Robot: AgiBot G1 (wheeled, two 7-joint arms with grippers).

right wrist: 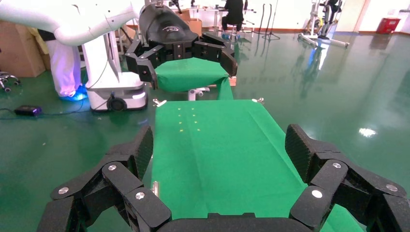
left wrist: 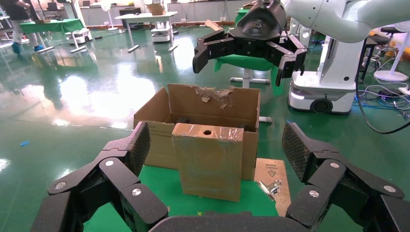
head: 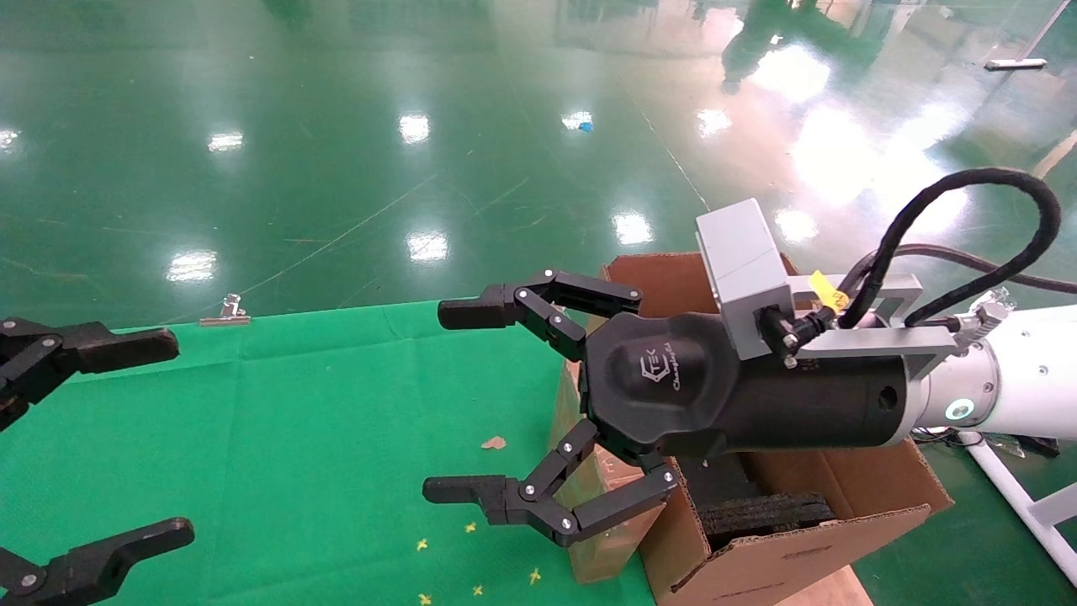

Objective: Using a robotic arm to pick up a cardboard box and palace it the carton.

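The small cardboard box (left wrist: 208,162) stands upright on the green cloth, against the carton's near wall, with the round hole in its top face. In the head view it (head: 610,547) is partly hidden under my right gripper. The carton (head: 782,564) sits at the table's right end with black foam (head: 766,513) inside; its torn flap (left wrist: 215,94) faces the left wrist camera. My right gripper (head: 454,402), on the white arm, is open and empty above the carton's left edge and the box. My left gripper (head: 168,438) is open and empty at the far left.
A binder clip (head: 225,313) grips the cloth's far edge. Another clip (left wrist: 269,186) lies on a flat cardboard sheet (left wrist: 270,171) beside the carton. A brown scrap (head: 494,443) and small yellow marks lie on the green cloth (head: 336,438). Shiny green floor lies beyond.
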